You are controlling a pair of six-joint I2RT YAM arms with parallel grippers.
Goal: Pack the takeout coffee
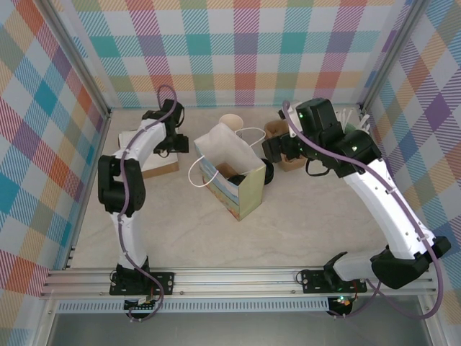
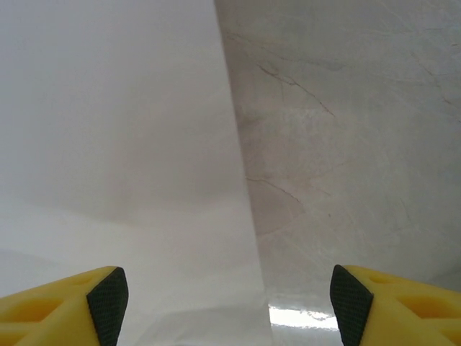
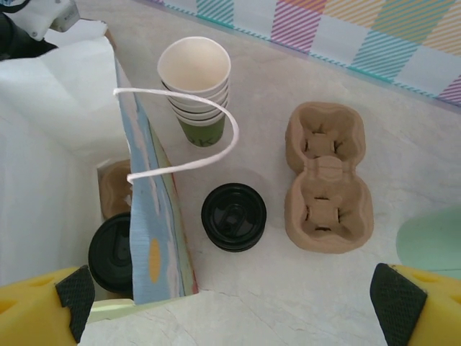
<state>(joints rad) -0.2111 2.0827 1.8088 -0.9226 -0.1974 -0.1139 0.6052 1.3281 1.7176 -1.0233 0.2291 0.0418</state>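
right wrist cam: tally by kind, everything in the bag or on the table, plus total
Bag: 1
Carriers: 2, one on the table, one in the bag
Cup stack: 1
Lid stack: 1
Lid in bag, what's under it hidden: 1
Mint pot, cut off at the edge: 1
Total: 7
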